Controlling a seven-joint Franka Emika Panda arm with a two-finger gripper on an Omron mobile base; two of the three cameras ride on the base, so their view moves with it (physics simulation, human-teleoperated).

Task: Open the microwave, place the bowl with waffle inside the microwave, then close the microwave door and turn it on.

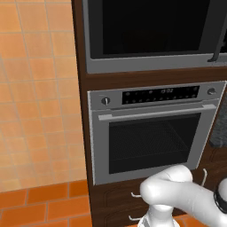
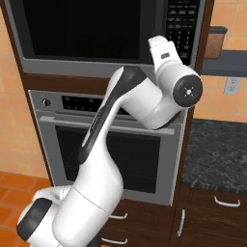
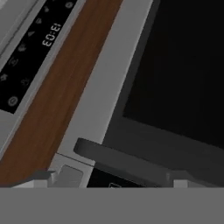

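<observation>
The microwave point(image 1: 150, 33) sits built into the dark wood cabinet, directly above the silver oven point(image 1: 153, 133), and its black glass microwave door point(image 2: 89, 29) is shut. From the right side you can see its keypad point(image 2: 182, 24) and a dark stone worktop point(image 2: 217, 149) beside the cabinet; from the left, orange wall tiles point(image 1: 40, 88) instead. The arm is bent sharply, elbow jutting out, wrist raised against the microwave's lower right corner. Looking along the hand point(image 3: 113, 181), the dark bar handle point(image 3: 127, 164) lies just ahead, fingers spread wide and gripping nothing. The oven clock point(image 3: 50, 35) reads 13:03.
</observation>
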